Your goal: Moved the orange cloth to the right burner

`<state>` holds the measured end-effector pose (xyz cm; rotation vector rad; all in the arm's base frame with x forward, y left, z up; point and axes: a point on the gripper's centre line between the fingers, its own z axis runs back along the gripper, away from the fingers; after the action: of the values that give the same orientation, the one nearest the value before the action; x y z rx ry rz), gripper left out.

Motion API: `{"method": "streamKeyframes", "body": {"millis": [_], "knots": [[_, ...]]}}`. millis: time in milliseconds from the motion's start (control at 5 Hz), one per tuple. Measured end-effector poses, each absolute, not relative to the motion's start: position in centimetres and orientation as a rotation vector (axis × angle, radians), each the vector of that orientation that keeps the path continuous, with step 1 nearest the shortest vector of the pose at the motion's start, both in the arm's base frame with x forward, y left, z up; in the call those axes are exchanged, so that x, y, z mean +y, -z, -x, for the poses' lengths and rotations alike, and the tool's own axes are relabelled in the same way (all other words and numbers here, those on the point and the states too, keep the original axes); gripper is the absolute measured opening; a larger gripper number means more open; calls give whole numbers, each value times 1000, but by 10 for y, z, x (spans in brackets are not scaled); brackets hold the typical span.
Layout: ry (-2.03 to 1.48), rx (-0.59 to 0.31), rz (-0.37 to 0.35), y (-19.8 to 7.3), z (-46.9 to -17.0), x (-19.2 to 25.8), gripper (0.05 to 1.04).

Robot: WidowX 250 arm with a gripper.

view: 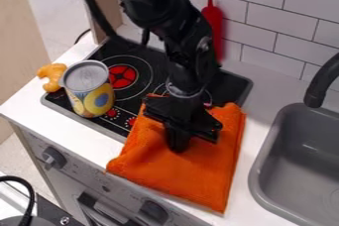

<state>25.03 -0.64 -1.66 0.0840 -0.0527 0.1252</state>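
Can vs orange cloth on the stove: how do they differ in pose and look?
Pose: the can stands upright; the orange cloth lies spread out.
Place: the can is on the left part of the stove; the cloth overlaps its right part and the counter.
Look: the can has a yellow, patterned label; the cloth is plain orange.

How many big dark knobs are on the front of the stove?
2: the left knob below the can, the right knob below the orange cloth. More could be past the bottom edge.

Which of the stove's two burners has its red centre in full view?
The left burner, beside the can; the arm and orange cloth partly hide the right burner.
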Motion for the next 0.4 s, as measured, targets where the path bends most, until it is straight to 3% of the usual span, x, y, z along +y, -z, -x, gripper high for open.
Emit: {"method": "streamKeyframes", "body": {"millis": [400], "knots": [[79, -166, -75, 17, -285, 1, 52]]}}
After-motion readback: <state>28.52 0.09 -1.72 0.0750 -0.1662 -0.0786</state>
